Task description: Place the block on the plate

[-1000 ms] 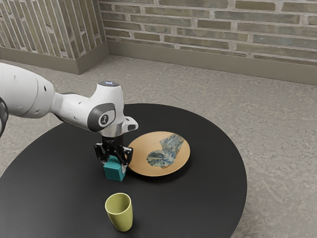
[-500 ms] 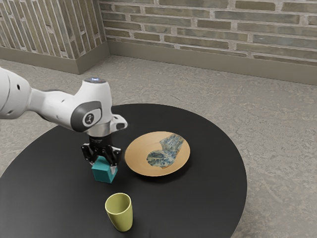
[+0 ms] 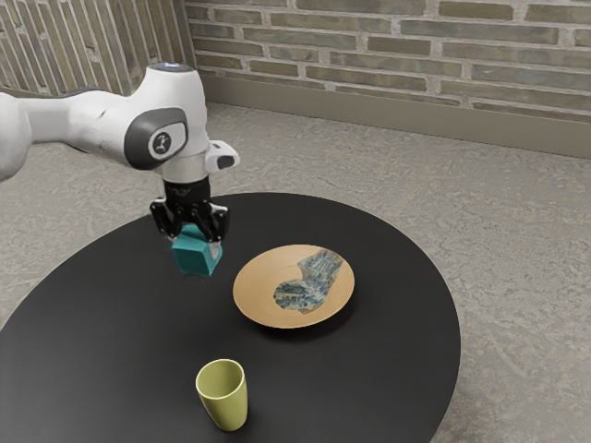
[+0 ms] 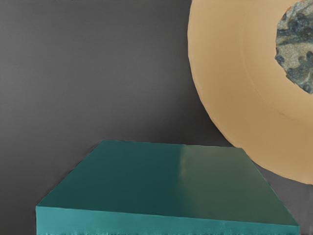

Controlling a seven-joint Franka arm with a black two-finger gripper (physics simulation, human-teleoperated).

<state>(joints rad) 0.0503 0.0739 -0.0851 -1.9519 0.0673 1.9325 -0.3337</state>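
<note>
Gripper [image 3: 199,240] is closed on the teal block [image 3: 193,257], one finger on each side, left of centre in the exterior view. Block is up in the air over the round black table [image 3: 397,323], clear of the surface. It isn't on the plate.

Plate [image 3: 252,286] is tan with a mottled blue-grey patch [image 3: 319,269], near frame centre, to the exterior view's right of the block and lower in frame. Nothing sits on it.

Yellow-green cup [image 3: 224,399] stands upright on the table, lower part of the frame, left of centre, apart from the plate.

White arm [image 3: 92,122] comes in from the upper left. Brick wall [image 3: 369,46] across the top, grey floor [image 3: 517,240] around the table.

Wrist view: block close under the hand, plate rim partly hidden behind one block corner.
</note>
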